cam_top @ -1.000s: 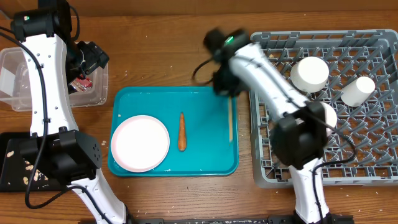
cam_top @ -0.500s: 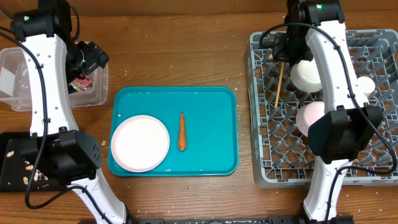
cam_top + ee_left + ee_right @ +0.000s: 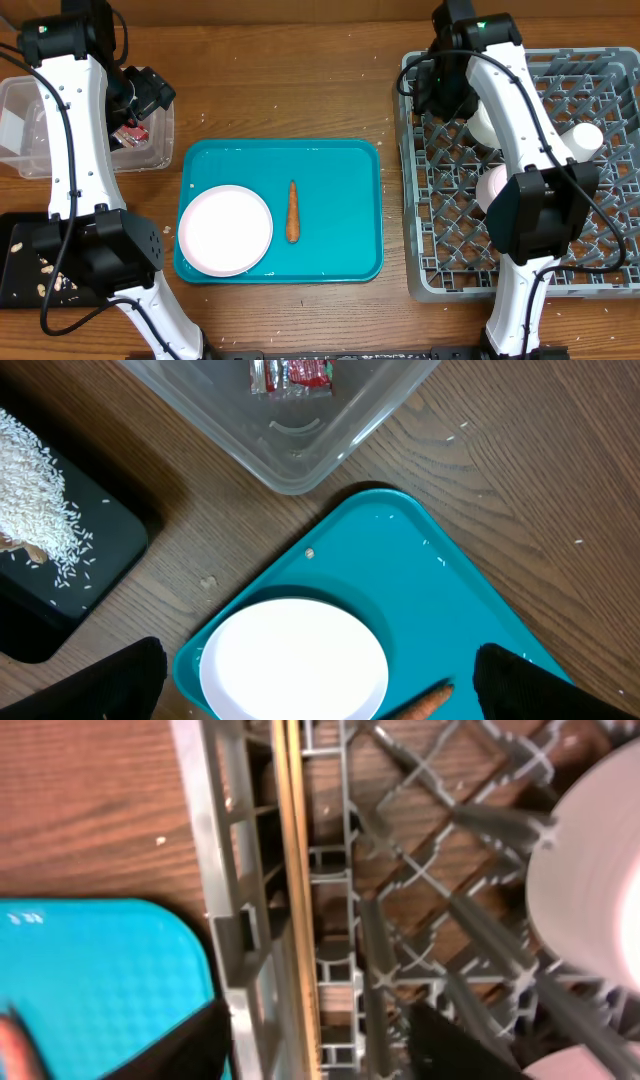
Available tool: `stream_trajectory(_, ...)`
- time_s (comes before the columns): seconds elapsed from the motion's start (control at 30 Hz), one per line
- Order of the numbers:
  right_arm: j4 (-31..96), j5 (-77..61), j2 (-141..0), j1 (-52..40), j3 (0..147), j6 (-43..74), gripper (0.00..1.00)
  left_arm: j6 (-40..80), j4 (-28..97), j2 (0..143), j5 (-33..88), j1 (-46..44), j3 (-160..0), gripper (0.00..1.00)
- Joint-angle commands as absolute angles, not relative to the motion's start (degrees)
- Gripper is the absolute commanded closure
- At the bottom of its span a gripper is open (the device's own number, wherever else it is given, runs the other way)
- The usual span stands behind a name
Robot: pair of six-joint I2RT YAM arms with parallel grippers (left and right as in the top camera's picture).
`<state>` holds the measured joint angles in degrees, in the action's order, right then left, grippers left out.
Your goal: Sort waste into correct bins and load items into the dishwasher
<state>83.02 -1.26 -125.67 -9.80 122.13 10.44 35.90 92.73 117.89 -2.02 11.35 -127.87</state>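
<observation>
The right pincer [image 3: 320,1040] hangs over the far-left corner of the rack [image 3: 225,870]. Its fingers [image 3: 455,1045] stand apart. Between them, touching neither, two thin wooden sticks lie along the inside of the rack's wall. To this pincer's right a white bowl [image 3: 590,890] sits among the pegs, and to its left, past the wall, is a corner of the teal tray [image 3: 90,980] on the worktop [image 3: 90,780].

From overhead, the right pincer [image 3: 437,95] is at the rack's [image 3: 600,260] left edge, with a bowl [image 3: 492,187] and a cup [image 3: 588,138] further right of it, partly hidden by the arm.

The left pincer [image 3: 320,660] is wide open and holds nothing, one finger [image 3: 130,680] at each lower corner of its wrist view. Straight below it lies the plate [image 3: 295,665] on the teal tray [image 3: 450,590], with the tip of the carrot [image 3: 425,703] just beside the plate. Ahead of this pincer is the tub [image 3: 300,460] with the red wrapper [image 3: 290,375] inside, and off to its left is the black tray [image 3: 90,550] with pale scraps [image 3: 30,490] on it.

From overhead, the left pincer [image 3: 150,95] hovers by the tub's [image 3: 25,110] right end, and the carrot [image 3: 292,210] lies mid-tray, apart from the plate [image 3: 225,230].
</observation>
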Motion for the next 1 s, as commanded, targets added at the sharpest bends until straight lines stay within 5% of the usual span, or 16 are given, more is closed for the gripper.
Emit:
stream_trajectory(0.0,84.7,-1.4,-124.1,-9.9,123.3,15.4,0.38,36.4,92.6,117.3,-2.8,11.2,-129.2,0.00)
stream_trajectory(0.27,89.3,-7.9,-120.3,-13.3,127.2,16.5,0.36,36.4,92.6,117.3,-2.8,11.2,-129.2,0.00)
stream_trajectory(0.47,86.3,-14.8,-120.1,-20.2,125.8,16.6,0.00,36.4,92.6,117.3,-2.8,11.2,-129.2,0.00)
stream_trajectory(0.97,77.5,-8.0,-120.1,-30.8,123.3,16.7,0.00,36.4,92.5,117.3,-2.8,11.2,-129.2,0.00)
